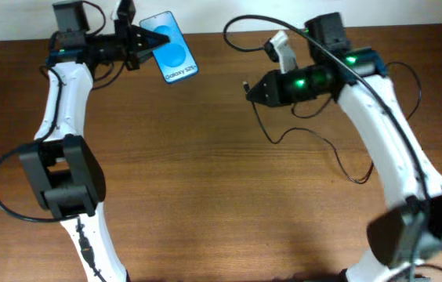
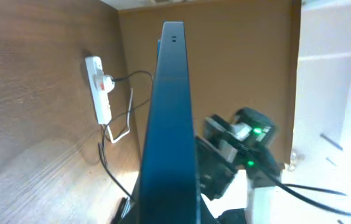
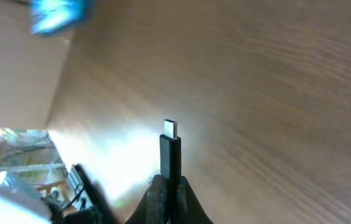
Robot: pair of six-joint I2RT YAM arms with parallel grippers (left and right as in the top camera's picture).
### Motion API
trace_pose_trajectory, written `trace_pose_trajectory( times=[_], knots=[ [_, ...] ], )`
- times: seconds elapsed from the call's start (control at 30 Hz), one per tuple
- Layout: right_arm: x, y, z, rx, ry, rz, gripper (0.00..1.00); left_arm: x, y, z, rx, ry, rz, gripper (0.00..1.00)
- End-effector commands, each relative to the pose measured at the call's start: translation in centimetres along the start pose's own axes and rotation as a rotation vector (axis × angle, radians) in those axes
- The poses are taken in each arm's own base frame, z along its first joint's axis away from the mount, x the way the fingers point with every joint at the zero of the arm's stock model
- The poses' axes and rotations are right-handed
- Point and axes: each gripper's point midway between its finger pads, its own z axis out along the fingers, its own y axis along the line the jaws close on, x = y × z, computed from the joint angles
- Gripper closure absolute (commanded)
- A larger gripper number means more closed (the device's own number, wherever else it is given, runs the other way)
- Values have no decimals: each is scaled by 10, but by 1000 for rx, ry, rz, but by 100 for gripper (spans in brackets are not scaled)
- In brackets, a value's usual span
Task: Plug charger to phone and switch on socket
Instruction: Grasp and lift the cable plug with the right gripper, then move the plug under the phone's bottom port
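Observation:
My left gripper (image 1: pixel 144 43) is shut on the phone (image 1: pixel 172 47), a slim phone with a bright blue screen, and holds it tilted above the table's far left. In the left wrist view the phone (image 2: pixel 169 118) shows edge-on, running up from the jaws. My right gripper (image 1: pixel 251 90) is shut on the charger (image 1: pixel 247 84), whose small plug points toward the table's far edge. In the right wrist view the plug (image 3: pixel 170 152) sticks up from the shut fingers (image 3: pixel 168 186), and the phone (image 3: pixel 57 14) is a blur at the top left. The socket (image 1: pixel 281 48) lies behind the right arm.
The charger's thin black cable (image 1: pixel 315 141) loops over the table under the right arm. The socket, with a red switch and thick white lead, also shows in the left wrist view (image 2: pixel 99 87). The table's far edge runs just behind both grippers.

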Motion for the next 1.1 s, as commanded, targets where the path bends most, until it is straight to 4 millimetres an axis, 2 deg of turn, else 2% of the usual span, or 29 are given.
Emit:
trace_pose_trajectory(
  times=[0.0, 0.07, 0.2, 0.4, 0.53, 0.67, 0.77, 0.83, 0.93, 1.07],
  knots=[
    [11, 28, -13, -92, -1, -66, 96, 14, -27, 18, 39, 66, 81, 100],
    [20, 34, -9, -137, 9, -65, 96, 19, -28, 30, 44, 91, 81, 100],
    [38, 33, 22, -193, 49, 8, 96, 29, -30, 51, 53, 135, 87, 100],
    [44, 26, 38, -204, 54, 120, 95, 41, -32, 73, 68, 181, 150, 100],
    [45, 41, 21, -212, 32, 85, 96, 42, -32, 74, 71, 180, 183, 100],
    [57, 57, -21, -148, -30, 0, 96, 48, -35, 72, 80, 176, 281, 100],
    [72, 47, -52, -85, -143, -12, 96, 61, -37, 70, 83, 175, 314, 100],
    [84, 34, -64, -63, -196, 22, 96, 63, -37, 69, 83, 175, 308, 100],
    [104, 27, -68, -142, -236, 45, 96, 65, -36, 71, 84, 180, 306, 100],
    [110, 23, -53, -181, -193, 91, 96, 76, -39, 89, 101, 218, 343, 100]
  ],
)
